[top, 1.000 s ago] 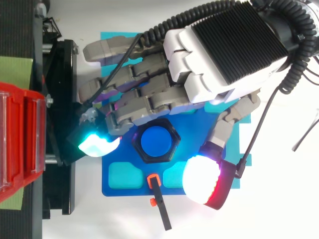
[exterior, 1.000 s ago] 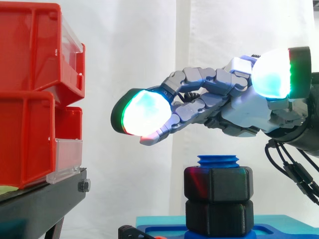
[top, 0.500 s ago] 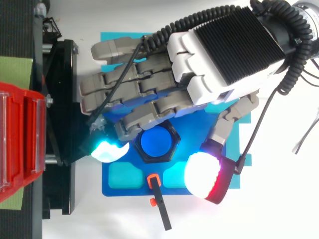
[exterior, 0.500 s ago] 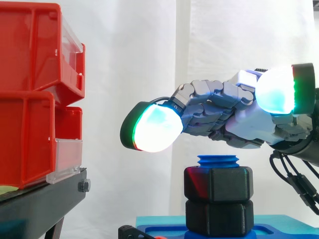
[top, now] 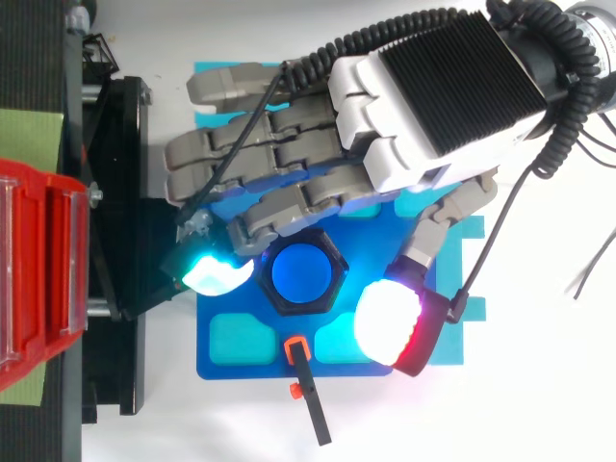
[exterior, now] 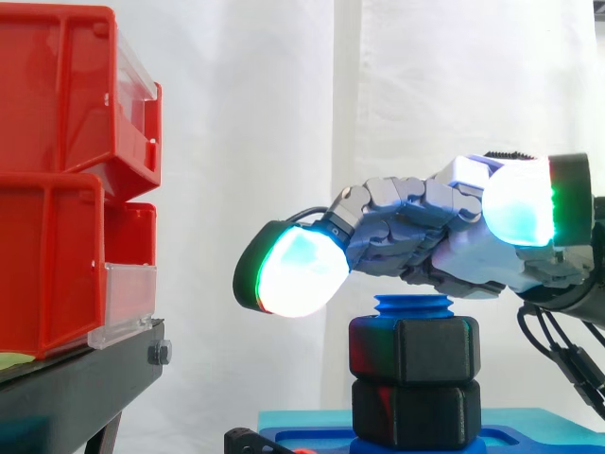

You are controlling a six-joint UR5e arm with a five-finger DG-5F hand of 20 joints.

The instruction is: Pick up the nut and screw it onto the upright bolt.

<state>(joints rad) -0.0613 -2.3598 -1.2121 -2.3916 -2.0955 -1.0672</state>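
Side view: the upper black hex nut (exterior: 413,345) sat on the upright blue bolt (exterior: 413,305), stacked directly on a second black nut (exterior: 413,411), with a short length of blue thread standing proud above it. So I judged the nut was already started on the thread rather than waiting to be picked up.

From above, the nut ringed the bolt near the middle of the blue fixture plate (top: 217,361), somewhat toward the edge that carries an orange-tipped black rod (top: 298,348).

The hand (exterior: 473,260) hovered just over the bolt top, and I could not tell whether it touched. Its fingers (top: 269,164) were stretched out and relaxed, holding nothing. One glowing finger pad (exterior: 298,270) hung beside the nut on the bin side and the thumb pad (top: 388,322) on the opposite side. I read that as straddling the nut so the two pads could close on opposite flats and turn it.

Room was tight on the bin side. The finger pad sat near the edge of the black stand (top: 115,192) that carries the red bins (exterior: 57,180), and the finger backs overhung the plate's far edge. The thumb side was open, so I judged any swing should go that way. Straight up toward the white curtain (exterior: 246,113) was also free.
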